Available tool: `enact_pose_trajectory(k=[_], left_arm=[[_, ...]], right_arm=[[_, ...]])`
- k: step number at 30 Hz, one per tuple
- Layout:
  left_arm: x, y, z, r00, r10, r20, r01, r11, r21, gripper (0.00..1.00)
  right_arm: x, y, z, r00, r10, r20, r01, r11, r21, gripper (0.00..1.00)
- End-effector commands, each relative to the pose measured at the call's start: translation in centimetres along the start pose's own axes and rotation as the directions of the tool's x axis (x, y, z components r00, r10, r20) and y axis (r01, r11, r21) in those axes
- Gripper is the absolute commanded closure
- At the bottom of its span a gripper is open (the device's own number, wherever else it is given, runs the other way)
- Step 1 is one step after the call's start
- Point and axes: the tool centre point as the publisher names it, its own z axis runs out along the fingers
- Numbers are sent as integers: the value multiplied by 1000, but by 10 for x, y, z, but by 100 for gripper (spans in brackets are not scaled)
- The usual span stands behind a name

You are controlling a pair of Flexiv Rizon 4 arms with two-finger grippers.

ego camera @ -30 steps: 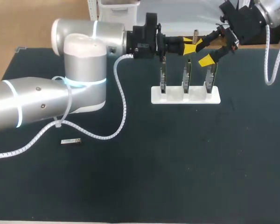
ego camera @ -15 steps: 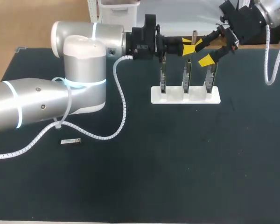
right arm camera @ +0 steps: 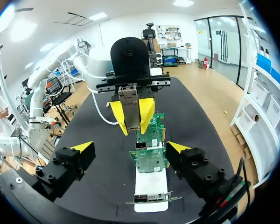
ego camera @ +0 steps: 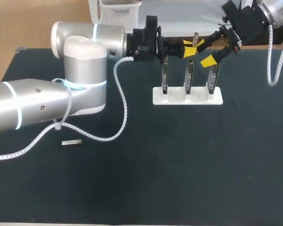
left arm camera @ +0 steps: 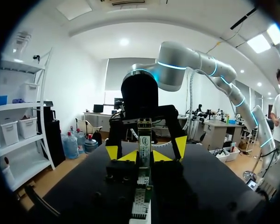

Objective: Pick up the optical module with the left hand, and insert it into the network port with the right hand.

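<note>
My left gripper (ego camera: 189,47) hangs above the middle card of the stand, shut on the optical module (ego camera: 196,37), a slim metal block standing up between its tips. In the left wrist view the module (left arm camera: 143,135) rises between my left gripper (left arm camera: 145,156). My right gripper (ego camera: 204,52) faces it from the right, open wide, its fingertips (left arm camera: 181,145) short of the module without touching. From the right wrist, the module (right arm camera: 130,105) sits ahead of my open right gripper (right arm camera: 129,147). Three green network cards (right arm camera: 149,161) stand in a white stand (ego camera: 187,96) below.
A second small module (ego camera: 71,142) lies on the dark table at the left front, under my left arm. A white cable loops from my left arm over the table (ego camera: 179,165).
</note>
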Motion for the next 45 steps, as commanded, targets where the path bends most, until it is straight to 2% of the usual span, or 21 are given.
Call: enact_pose_trajectory(k=[1,45], left_arm=[[0,-2,-2,1000,2,3,-2,1000,-7,100],[6,-8,-3,1000,-16,-23,16,1000,-7,100]], right_arm=[[0,3,0,1000,0,0,0,1000,7,0],[0,3,0,1000,0,0,0,1000,7,0]])
